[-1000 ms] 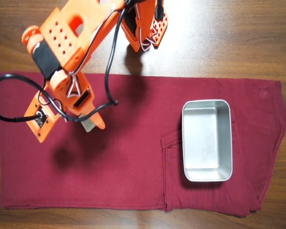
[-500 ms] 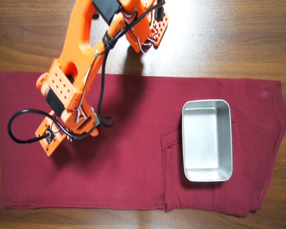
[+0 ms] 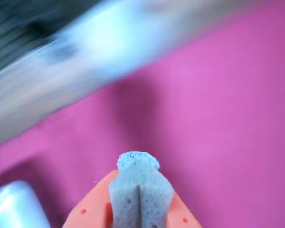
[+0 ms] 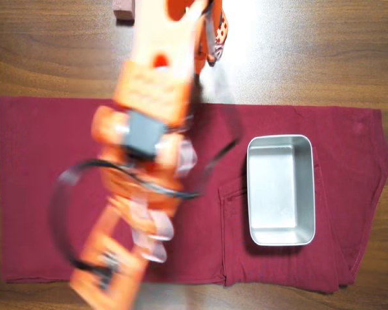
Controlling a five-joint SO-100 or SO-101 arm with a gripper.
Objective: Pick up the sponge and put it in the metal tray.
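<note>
Clamped on the sponge (image 3: 140,192), gripper (image 3: 140,209) squeezing it; soft, light, seemingly secure; metal tray (image 4: 280,190) well apart.

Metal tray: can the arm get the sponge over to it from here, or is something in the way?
Probably yes. The gripper is shut on the sponge, and in the overhead view the metal tray sits open and empty on the red cloth, with nothing between it and the blurred arm.

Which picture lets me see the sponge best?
The wrist view: the sponge sits close up, squeezed between the orange gripper fingers. In the overhead view, the blurred arm hides it completely.
</note>
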